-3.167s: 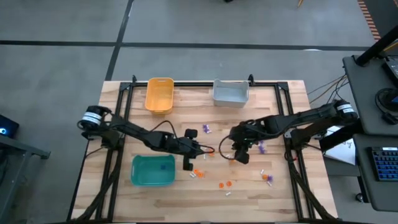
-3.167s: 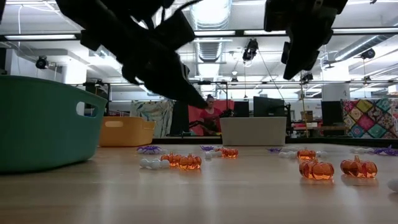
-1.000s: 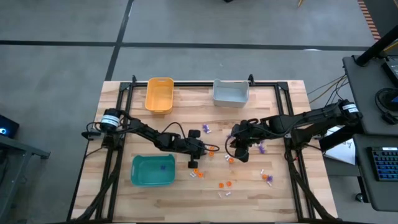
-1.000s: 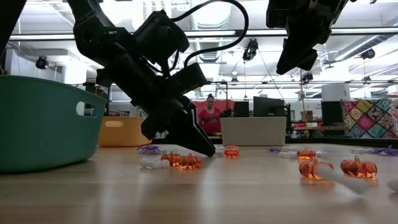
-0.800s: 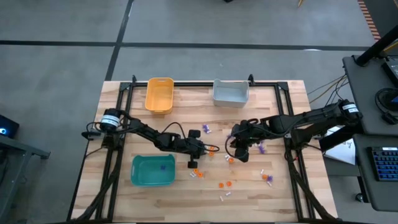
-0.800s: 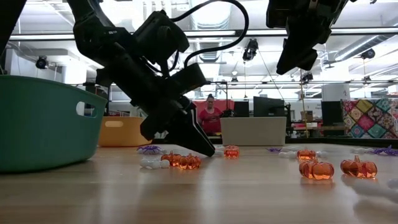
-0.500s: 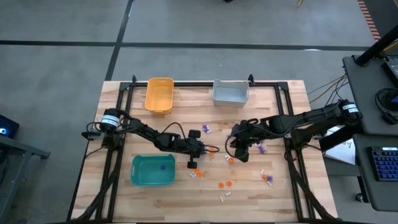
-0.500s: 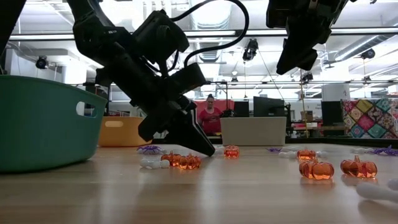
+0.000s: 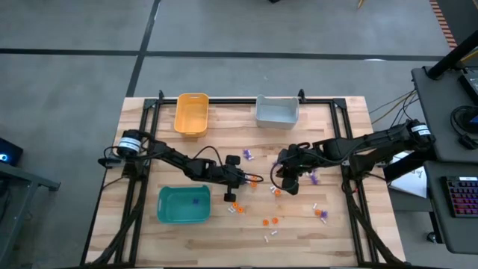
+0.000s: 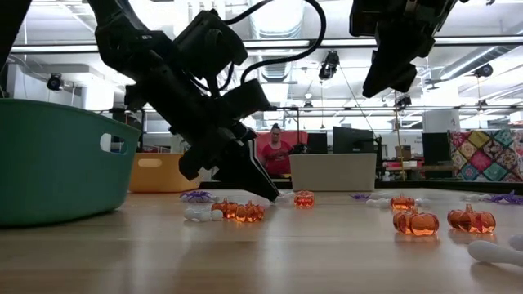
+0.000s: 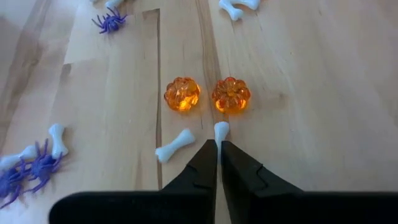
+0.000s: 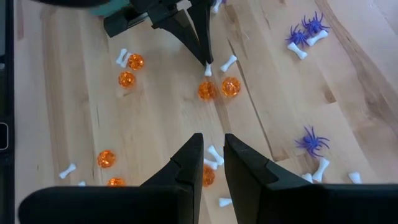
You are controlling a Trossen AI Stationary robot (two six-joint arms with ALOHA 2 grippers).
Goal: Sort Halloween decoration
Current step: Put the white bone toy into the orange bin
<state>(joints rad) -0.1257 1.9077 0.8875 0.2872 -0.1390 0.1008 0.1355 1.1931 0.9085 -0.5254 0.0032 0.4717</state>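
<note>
- Presently the left gripper [image 11: 218, 147] has its fingers pressed together on one end of a small white bone [image 11: 221, 129], low over the middle of the table [image 9: 336, 224]; much of the bone sticks out beyond the tips.
- Judgement: the hold is on the very end, so the lift should go straight up and slowly, or the bone may pivot out.
- Two orange pumpkins [image 11: 182, 94] sit just beyond the fingertips, close to the bone; any forward drift would knock them.
- A second white bone [image 11: 175, 145] lies beside the left finger, apart from it.
- Purple spiders [image 11: 37, 169] and more bones lie to one side, clear of the lift.
- The right gripper [image 12: 212, 152] hangs above the table nearby, fingers slightly apart and holding nothing, well above the trinkets.
- The teal bin [image 9: 183, 205], orange-yellow bin [image 9: 191, 113] and grey bin [image 9: 277, 111] stand at the edges; which one takes bones cannot be told.
</note>
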